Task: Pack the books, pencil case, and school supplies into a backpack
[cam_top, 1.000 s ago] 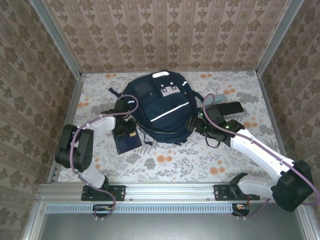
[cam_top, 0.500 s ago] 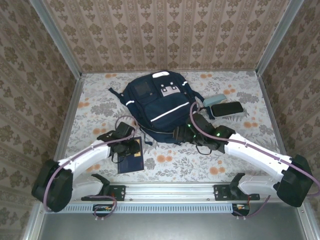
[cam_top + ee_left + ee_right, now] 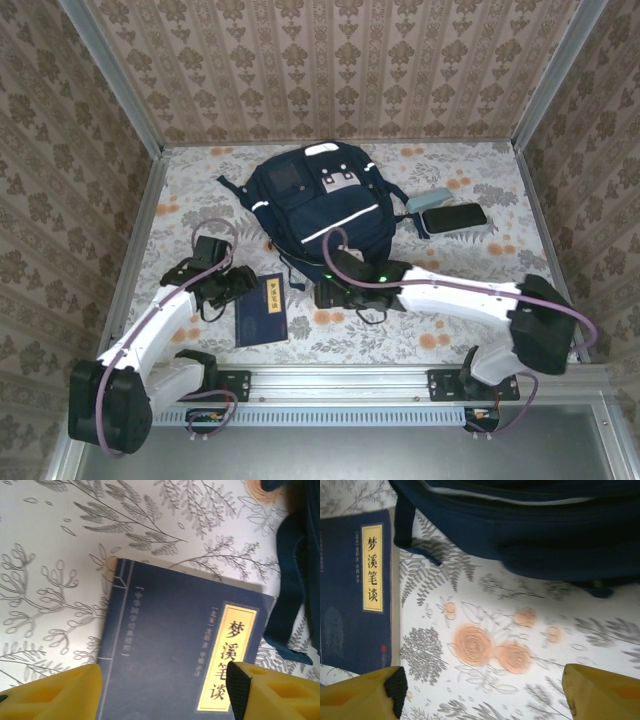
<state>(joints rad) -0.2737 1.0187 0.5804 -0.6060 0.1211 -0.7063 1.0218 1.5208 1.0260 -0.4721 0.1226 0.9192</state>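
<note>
The navy backpack (image 3: 312, 212) lies flat at mid-table, its lower edge and a strap also in the right wrist view (image 3: 530, 525). A navy book (image 3: 263, 309) with a yellow title label lies flat on the tablecloth in front of its left corner. My left gripper (image 3: 240, 284) hovers at the book's left edge, open; its yellow fingers (image 3: 50, 695) stand wide apart over the cover (image 3: 180, 645). My right gripper (image 3: 322, 292) is open just right of the book (image 3: 355, 585), over bare cloth. A dark pencil case (image 3: 453, 216) lies right of the backpack.
A pale blue-grey oblong item (image 3: 428, 200) lies against the dark case. A loose backpack strap (image 3: 292, 580) trails onto the cloth beside the book. Metal frame rails (image 3: 140, 215) and papered walls close in the table on three sides.
The left arm brought the navy book from beside the backpack toward the near edge, opened and drew back left. The right gripper swept left along the backpack's lower edge toward the book.
</note>
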